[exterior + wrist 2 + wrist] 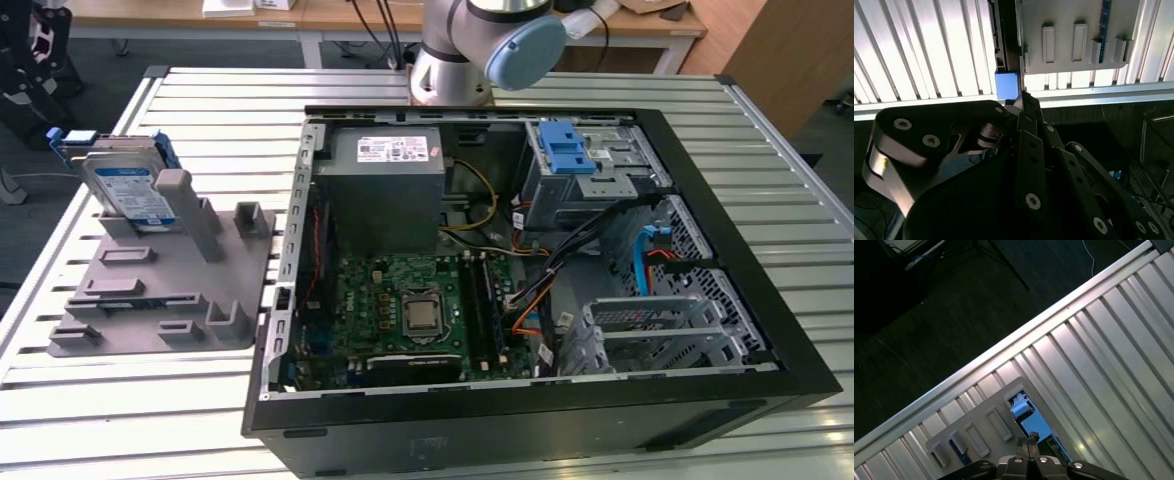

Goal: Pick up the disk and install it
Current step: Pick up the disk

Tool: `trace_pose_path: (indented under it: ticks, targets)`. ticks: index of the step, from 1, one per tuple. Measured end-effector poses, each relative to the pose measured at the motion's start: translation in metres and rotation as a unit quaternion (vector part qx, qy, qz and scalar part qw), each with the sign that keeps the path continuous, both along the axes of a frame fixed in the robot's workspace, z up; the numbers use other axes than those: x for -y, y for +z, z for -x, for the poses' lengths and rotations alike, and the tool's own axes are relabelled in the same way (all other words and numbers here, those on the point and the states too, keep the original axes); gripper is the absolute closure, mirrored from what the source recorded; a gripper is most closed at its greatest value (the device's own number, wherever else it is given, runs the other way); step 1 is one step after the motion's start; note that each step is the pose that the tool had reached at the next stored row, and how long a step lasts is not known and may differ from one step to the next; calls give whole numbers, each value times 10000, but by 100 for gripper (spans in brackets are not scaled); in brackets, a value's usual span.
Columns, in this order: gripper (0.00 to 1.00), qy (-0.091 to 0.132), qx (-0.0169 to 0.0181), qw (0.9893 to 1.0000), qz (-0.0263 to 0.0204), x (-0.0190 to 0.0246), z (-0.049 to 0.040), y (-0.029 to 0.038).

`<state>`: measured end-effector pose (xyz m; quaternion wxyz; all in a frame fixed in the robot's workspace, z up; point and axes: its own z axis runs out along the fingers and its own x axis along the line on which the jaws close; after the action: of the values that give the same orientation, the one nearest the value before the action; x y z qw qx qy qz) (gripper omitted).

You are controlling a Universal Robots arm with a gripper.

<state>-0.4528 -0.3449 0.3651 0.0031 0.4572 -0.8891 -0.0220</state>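
The disk point(124, 187) stands on edge in a slot of the grey holder point(167, 290) at the exterior view's left, silver with a blue-and-white label and blue side rails. In the first wrist view the disk point(1030, 424) lies far below my gripper point(1028, 441), whose fingertips sit together with nothing between them. The second wrist view has the gripper point(1024, 99) just beside the disk's blue rail point(1006, 85) and the holder point(1074, 35). The gripper is well above the disk and apart from it.
An open black computer case point(747, 250) takes up the middle of the slatted metal table point(200, 100). Inside are a grey power-supply box point(387, 190), a motherboard point(414, 310), a blue latch point(567, 152) and a metal drive cage point(647, 325). The arm's base point(454, 70) stands behind the case.
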Motion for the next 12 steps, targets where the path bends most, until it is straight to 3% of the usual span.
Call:
trace_pose_path:
  ticks: [3, 6, 9, 12]
  targets:
    - [89, 247, 0, 9997, 0, 0, 0, 0]
    - [89, 522, 0, 9986, 0, 0, 0, 0]
    - [89, 791, 0, 9969, 0, 0, 0, -1]
    - [89, 1064, 0, 9943, 0, 0, 0, -1]
